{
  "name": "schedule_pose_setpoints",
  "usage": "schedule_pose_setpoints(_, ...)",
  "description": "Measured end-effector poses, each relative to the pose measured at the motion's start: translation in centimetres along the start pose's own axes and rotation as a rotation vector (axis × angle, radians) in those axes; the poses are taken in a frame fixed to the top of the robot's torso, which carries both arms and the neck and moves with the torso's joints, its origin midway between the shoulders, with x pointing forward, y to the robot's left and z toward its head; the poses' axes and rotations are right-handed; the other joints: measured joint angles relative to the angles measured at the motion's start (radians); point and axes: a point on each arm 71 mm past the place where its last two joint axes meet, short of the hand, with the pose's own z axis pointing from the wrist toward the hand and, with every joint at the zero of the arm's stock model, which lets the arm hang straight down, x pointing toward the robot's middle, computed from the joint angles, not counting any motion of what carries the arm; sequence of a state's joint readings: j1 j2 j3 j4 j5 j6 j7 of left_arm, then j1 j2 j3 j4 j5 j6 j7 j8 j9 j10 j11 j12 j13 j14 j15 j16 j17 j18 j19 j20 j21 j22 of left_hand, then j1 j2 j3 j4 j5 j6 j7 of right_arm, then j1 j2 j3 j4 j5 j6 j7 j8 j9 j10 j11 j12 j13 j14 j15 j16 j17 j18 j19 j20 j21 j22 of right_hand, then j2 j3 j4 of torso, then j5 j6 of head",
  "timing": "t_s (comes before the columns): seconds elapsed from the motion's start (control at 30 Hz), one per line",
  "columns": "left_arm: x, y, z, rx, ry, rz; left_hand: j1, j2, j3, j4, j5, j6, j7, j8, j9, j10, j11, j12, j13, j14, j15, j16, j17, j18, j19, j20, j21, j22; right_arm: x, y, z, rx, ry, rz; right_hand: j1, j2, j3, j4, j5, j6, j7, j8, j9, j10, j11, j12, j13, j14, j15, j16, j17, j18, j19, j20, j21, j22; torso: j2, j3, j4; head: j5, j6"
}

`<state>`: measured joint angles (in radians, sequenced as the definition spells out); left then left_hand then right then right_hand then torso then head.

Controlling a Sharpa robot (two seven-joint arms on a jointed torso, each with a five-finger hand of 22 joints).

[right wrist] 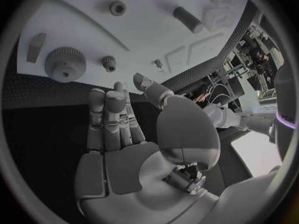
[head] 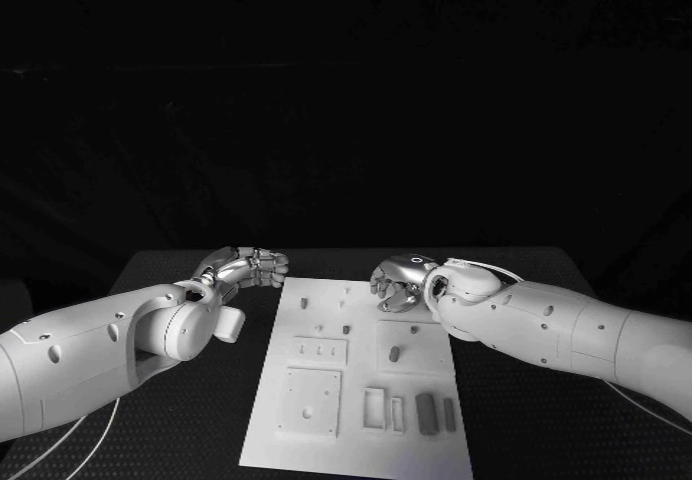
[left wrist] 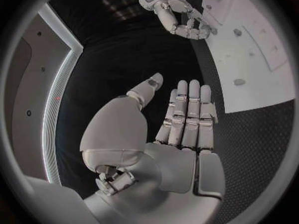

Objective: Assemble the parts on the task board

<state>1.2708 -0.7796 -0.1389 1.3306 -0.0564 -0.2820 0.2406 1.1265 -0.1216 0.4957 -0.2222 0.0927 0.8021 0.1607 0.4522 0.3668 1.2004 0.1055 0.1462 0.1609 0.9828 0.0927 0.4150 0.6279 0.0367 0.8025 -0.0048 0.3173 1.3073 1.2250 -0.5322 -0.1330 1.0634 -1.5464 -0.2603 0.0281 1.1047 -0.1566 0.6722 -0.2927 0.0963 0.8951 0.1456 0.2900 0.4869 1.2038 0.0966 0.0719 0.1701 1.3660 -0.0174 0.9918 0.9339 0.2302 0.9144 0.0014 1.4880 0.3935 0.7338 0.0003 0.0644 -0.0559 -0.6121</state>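
Fingers of left hand: straight, side by side, thumb apart, nothing held; open, hovering over black table at centre left of head view, just beside the board's far left corner. Fingers of right hand: curled part-way in right wrist view, thumb splayed, nothing between them; part open, poised over the far right part of the board, centre of head view.

Task board: white plate, lower centre of head view, flat on table, with raised blocks and slots. Parts on it: dark bar and thinner strip at lower right of head view; small studs near the far end, too small to identify there. In right wrist view, upper left: large toothed wheel, small toothed wheel, wedge-shaped piece, ring, short cylinder at upper centre.

Handling, by judgement: parts probably rigid, light, smooth plastic; likely to slip or skid on the plate if nudged. Toothed wheels best pinched across the rim; cylinder and bar across the short sides.

Obstructions: parts lying close together near the right hand, so a neighbour may get knocked; both hands close at the board's far end, some risk of crowding.
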Motion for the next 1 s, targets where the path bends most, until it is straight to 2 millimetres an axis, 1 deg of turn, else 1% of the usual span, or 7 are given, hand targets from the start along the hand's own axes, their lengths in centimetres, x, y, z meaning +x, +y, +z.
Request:
schedule_pose_setpoints(0.2, 0.03, -0.02, 0.00, 0.001, 0.001, 0.000, 0.000, 0.000, 0.000, 0.000, 0.000, 0.000, 0.000, 0.000, 0.000, -0.004, 0.004, 0.000, 0.000, 0.000, 0.000, 0.000, 0.000, -0.001, 0.000, 0.000, 0.000, 0.001, 0.28, -0.19, -0.03, 0.010, 0.007, -0.053, 0.008, -0.008, 0.019, 0.002, -0.018, 0.000, 0.000, 0.000, -0.001, -0.005, 0.005, 0.000, -0.004, -0.005, 0.005, 0.019, 0.000, -0.007, 0.004, -0.004, 0.009, 0.004, 0.013, -0.0005, 0.0035, -0.004, 0.000)
schedule_pose_setpoints(0.27, 0.01, -0.01, -0.01, 0.001, 0.001, 0.000, 0.000, 0.000, 0.000, 0.000, 0.000, 0.000, 0.000, -0.004, 0.001, -0.004, 0.004, -0.002, 0.000, 0.000, 0.000, 0.000, 0.001, -0.001, 0.000, 0.000, 0.000, 0.001, 0.24, -0.25, -0.08, 0.014, 0.002, -0.068, 0.007, -0.012, 0.024, 0.003, -0.019, 0.000, 0.000, 0.000, -0.001, -0.009, 0.002, 0.000, -0.005, -0.005, 0.005, 0.022, 0.000, -0.007, 0.003, -0.005, 0.009, 0.006, 0.017, -0.0006, 0.0041, -0.004, -0.001)
schedule_pose_setpoints(0.4, -0.12, 0.00, -0.01, 0.001, -0.002, 0.001, 0.000, 0.000, 0.000, 0.000, 0.000, 0.000, 0.000, -0.004, 0.001, -0.004, 0.004, -0.004, 0.001, 0.000, 0.000, 0.000, 0.001, -0.001, 0.000, 0.000, 0.000, 0.001, -0.01, -0.17, -0.15, 0.016, -0.020, -0.098, 0.005, -0.038, 0.055, 0.005, -0.033, 0.004, -0.004, 0.000, -0.002, -0.013, 0.006, 0.000, -0.010, -0.013, 0.006, 0.033, -0.008, -0.010, 0.000, -0.007, 0.011, 0.010, 0.023, -0.0006, 0.0043, -0.005, 0.000)
schedule_pose_setpoints(0.6, -0.25, 0.02, 0.03, 0.001, -0.006, 0.002, -0.005, 0.003, 0.000, 0.000, 0.000, 0.000, 0.000, -0.004, 0.001, -0.004, 0.004, -0.008, 0.001, 0.000, 0.000, 0.000, 0.001, -0.006, 0.000, 0.000, 0.000, 0.001, -0.15, -0.20, -0.29, 0.024, -0.050, -0.129, 0.004, -0.059, 0.082, 0.007, -0.038, 0.005, -0.005, 0.000, -0.003, -0.021, 0.007, 0.000, -0.016, -0.014, 0.007, 0.044, -0.016, -0.012, 0.002, -0.010, 0.011, 0.014, 0.030, -0.0007, 0.0035, -0.006, 0.003)
schedule_pose_setpoints(0.83, -0.39, 0.03, 0.05, 0.000, -0.009, 0.003, -0.008, 0.001, 0.002, -0.002, 0.000, 0.000, 0.000, -0.004, 0.002, -0.007, 0.007, -0.008, 0.002, 0.000, 0.000, 0.004, 0.002, -0.006, 0.000, 0.000, 0.004, 0.001, -0.21, -0.25, -0.40, 0.030, -0.063, -0.147, 0.004, -0.059, 0.091, 0.006, -0.038, 0.007, -0.007, 0.000, -0.003, -0.025, 0.003, 0.000, -0.019, -0.014, 0.007, 0.050, -0.020, -0.015, 0.005, -0.013, 0.011, 0.017, 0.035, -0.0001, 0.0038, -0.006, 0.004)
schedule_pose_setpoints(0.9, -0.43, 0.03, 0.06, 0.000, -0.010, 0.003, -0.008, 0.001, 0.002, -0.002, 0.000, 0.000, 0.000, -0.004, 0.002, -0.007, 0.007, -0.008, 0.002, 0.000, 0.000, 0.004, 0.002, -0.006, 0.000, 0.000, 0.004, 0.001, -0.23, -0.27, -0.42, 0.031, -0.066, -0.151, 0.004, -0.068, 0.094, 0.008, -0.038, 0.007, -0.007, 0.000, -0.004, -0.025, 0.003, 0.000, -0.020, -0.014, 0.007, 0.050, -0.021, -0.015, 0.005, -0.013, 0.011, 0.017, 0.036, 0.0001, 0.0040, -0.006, 0.005)
schedule_pose_setpoints(1.0, -0.49, 0.03, 0.06, 0.000, -0.011, 0.004, -0.008, 0.001, 0.002, -0.002, 0.000, 0.000, 0.000, -0.005, 0.002, -0.007, 0.007, -0.008, 0.002, 0.000, 0.000, 0.004, 0.002, -0.006, 0.000, 0.000, 0.004, 0.001, -0.27, -0.33, -0.48, 0.033, -0.071, -0.155, 0.004, -0.067, 0.097, 0.006, -0.038, 0.007, -0.007, 0.000, -0.004, -0.028, 0.007, 0.000, -0.020, -0.014, 0.007, 0.050, -0.021, -0.015, 0.005, -0.013, 0.011, 0.017, 0.038, 0.0000, 0.0046, -0.006, 0.006)
